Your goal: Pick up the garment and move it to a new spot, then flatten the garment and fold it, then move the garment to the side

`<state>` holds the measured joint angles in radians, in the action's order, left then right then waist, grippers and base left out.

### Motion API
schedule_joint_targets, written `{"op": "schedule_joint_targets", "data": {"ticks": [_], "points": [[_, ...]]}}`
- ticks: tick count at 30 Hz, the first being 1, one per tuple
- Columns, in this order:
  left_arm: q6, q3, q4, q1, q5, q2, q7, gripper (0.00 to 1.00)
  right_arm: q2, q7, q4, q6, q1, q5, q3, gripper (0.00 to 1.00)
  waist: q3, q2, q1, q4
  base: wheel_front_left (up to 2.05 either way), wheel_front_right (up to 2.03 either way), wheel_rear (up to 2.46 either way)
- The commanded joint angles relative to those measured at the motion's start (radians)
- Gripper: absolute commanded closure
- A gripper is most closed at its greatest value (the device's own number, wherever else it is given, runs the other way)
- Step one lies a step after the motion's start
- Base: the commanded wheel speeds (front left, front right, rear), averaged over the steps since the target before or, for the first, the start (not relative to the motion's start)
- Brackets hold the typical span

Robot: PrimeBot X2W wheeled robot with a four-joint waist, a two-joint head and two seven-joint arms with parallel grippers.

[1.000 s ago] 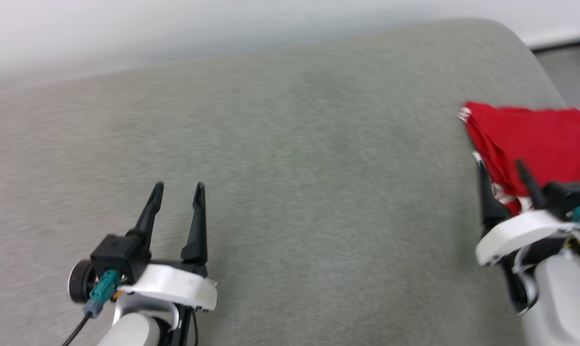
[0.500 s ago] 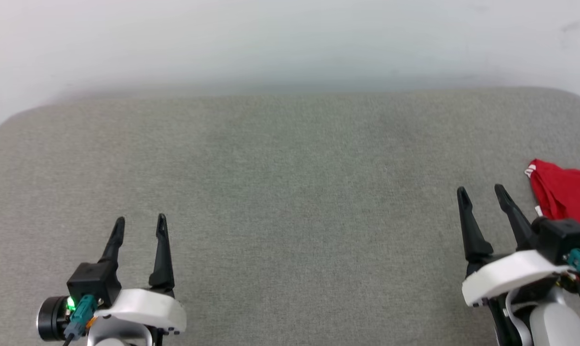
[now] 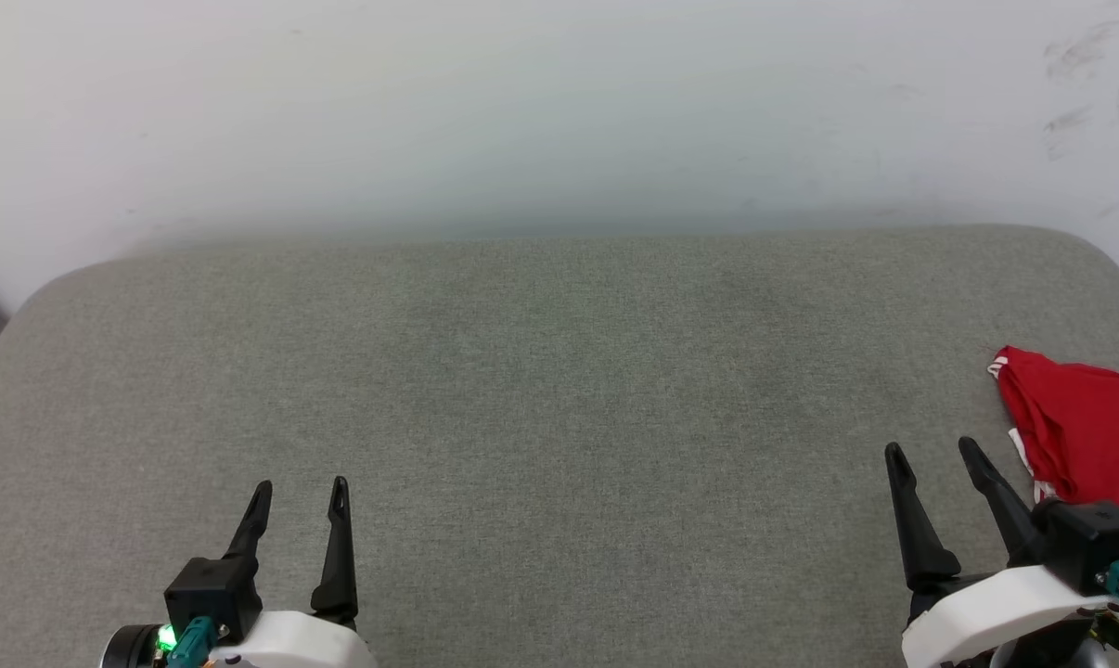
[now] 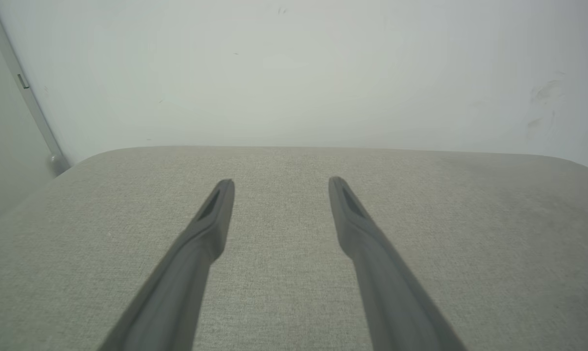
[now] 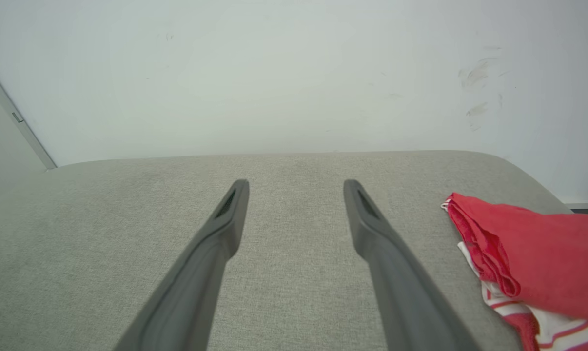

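The wide grey padded surface [image 3: 559,417] runs from the pale wall to the robot, bare across its middle. The garment [image 3: 1084,431] lies in a layered red heap at the far right of it, close to the rounded right edge, with white and striped trim peeking from under the top layer. The right gripper [image 3: 931,445] hangs just beside the heap, not touching, fingers spread and holding nothing. The left gripper [image 3: 301,482] is well apart on the other side, likewise spread and empty. The risk, I'd say, is that edge: a careless sweep of the right arm could push the cloth off, or a pinch on the top layer alone could drag the heap apart. Its trimmed corner points toward the wall; the long axis seems to run from wall to robot, though the far side is cut off.
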<state>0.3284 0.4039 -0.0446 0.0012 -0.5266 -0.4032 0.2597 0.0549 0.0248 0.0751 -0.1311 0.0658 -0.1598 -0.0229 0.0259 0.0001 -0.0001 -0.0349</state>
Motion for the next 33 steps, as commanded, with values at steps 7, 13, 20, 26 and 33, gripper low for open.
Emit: {"op": "schedule_joint_targets", "data": {"ticks": [7,13,20,26,33], "points": [[-0.010,-0.003,0.001,0.005,-0.005,0.002,0.006,0.00,-0.007,0.008,0.010,0.001,0.009,0.010,0.000,0.00,-0.001,-0.0001,0.0001,0.002,0.00,0.00,0.00],[-0.011,-0.004,0.000,0.007,-0.007,0.001,0.006,0.00,-0.007,0.003,0.008,0.001,0.010,0.007,-0.002,0.00,0.002,-0.0001,0.0001,0.002,0.00,0.00,0.00],[-0.009,0.000,0.007,0.003,-0.008,-0.002,0.002,0.00,-0.007,0.003,0.003,0.001,0.017,-0.008,0.000,0.00,0.004,-0.0001,0.0001,0.004,0.00,0.00,0.00],[-0.024,-0.008,-0.008,0.006,-0.044,0.022,-0.012,1.00,-0.002,0.005,-0.022,0.000,0.006,-0.049,0.003,1.00,0.003,-0.0001,0.0001,0.005,0.00,0.00,0.00],[-0.066,-0.054,-0.026,-0.006,-0.151,0.050,-0.045,1.00,0.004,0.011,-0.052,0.000,-0.014,-0.196,-0.001,1.00,0.002,-0.0001,0.0001,0.006,0.00,0.00,0.00]]}}
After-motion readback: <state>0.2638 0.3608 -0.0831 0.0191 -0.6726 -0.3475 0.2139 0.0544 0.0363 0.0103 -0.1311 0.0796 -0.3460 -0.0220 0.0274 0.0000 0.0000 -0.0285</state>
